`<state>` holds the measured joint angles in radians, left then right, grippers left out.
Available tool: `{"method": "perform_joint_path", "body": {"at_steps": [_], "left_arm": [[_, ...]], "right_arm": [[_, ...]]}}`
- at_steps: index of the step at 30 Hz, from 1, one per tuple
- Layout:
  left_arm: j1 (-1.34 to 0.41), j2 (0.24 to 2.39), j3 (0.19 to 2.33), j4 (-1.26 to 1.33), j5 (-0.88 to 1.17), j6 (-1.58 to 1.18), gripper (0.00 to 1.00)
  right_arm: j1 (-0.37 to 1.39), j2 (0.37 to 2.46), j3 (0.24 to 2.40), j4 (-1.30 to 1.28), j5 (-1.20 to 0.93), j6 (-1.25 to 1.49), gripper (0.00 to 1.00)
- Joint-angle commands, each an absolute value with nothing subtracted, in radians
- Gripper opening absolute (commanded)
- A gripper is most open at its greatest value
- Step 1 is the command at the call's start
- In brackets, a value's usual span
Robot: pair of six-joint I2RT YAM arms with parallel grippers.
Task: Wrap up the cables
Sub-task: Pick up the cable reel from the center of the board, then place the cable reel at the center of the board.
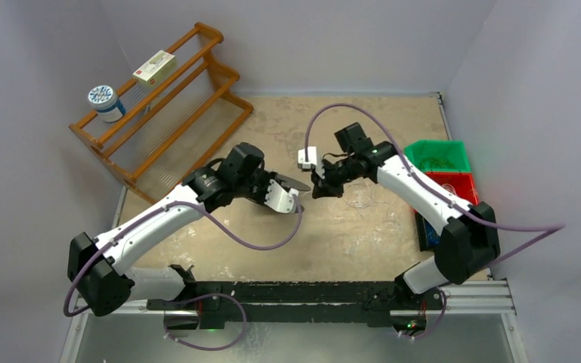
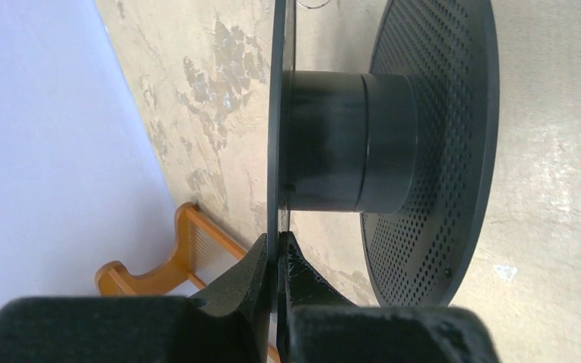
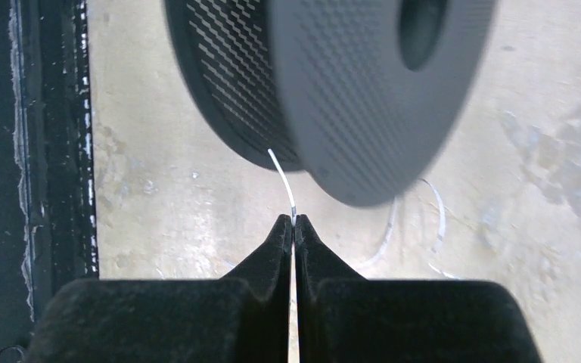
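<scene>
My right gripper (image 3: 293,224) is pinched together on the cable (image 3: 281,168). Its short stretch runs straight ahead from my fingertips into the gap between the flanges of the black spool (image 3: 363,91), which sits just beyond them, and the slack lies in loose loops on the table (image 3: 159,189) below and behind my right gripper. My left gripper (image 2: 278,249) is clamped on the spool's thin flange with the hub lying crosswise, so I judge the wrap depends on leading the cable around that hub.
</scene>
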<state>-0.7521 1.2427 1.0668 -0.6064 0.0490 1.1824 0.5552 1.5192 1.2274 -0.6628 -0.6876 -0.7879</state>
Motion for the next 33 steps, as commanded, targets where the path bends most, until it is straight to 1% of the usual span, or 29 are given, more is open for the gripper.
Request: {"method": "perform_joint_path", "body": {"at_steps": [1,5,11,14,15,19,22,27,33], "left_arm": [[-0.715,1.273,1.23,-0.775,0.128,1.232,0.0],[-0.671,1.327,1.316,-0.896,0.202,1.284,0.0],[-0.669,1.453,1.382,-1.032,0.21,1.311,0.0],[-0.669,1.489,1.383,-1.037,0.199,1.297,0.0],[-0.669,1.495,1.379,-1.026,0.195,1.288,0.01],[-0.669,1.48,1.347,-0.942,0.175,1.258,0.13],[-0.669,1.444,1.314,-0.846,0.164,1.247,0.19],[-0.669,1.405,1.282,-0.704,0.155,1.225,0.22],[-0.669,1.403,1.279,-0.623,0.126,1.211,0.23]], "right_arm": [[0.47,1.455,1.261,-0.693,-0.744,-0.818,0.0],[0.446,1.421,1.255,-0.68,-0.752,-0.818,0.0],[0.429,1.413,1.248,-0.676,-0.76,-0.818,0.0],[0.427,1.415,1.246,-0.673,-0.758,-0.818,0.0],[0.426,1.416,1.245,-0.672,-0.758,-0.818,0.0],[0.425,1.425,1.242,-0.668,-0.759,-0.818,0.0],[0.425,1.433,1.242,-0.664,-0.759,-0.816,0.0],[0.425,1.438,1.24,-0.658,-0.755,-0.81,0.0],[0.425,1.442,1.239,-0.657,-0.759,-0.808,0.0]]}}
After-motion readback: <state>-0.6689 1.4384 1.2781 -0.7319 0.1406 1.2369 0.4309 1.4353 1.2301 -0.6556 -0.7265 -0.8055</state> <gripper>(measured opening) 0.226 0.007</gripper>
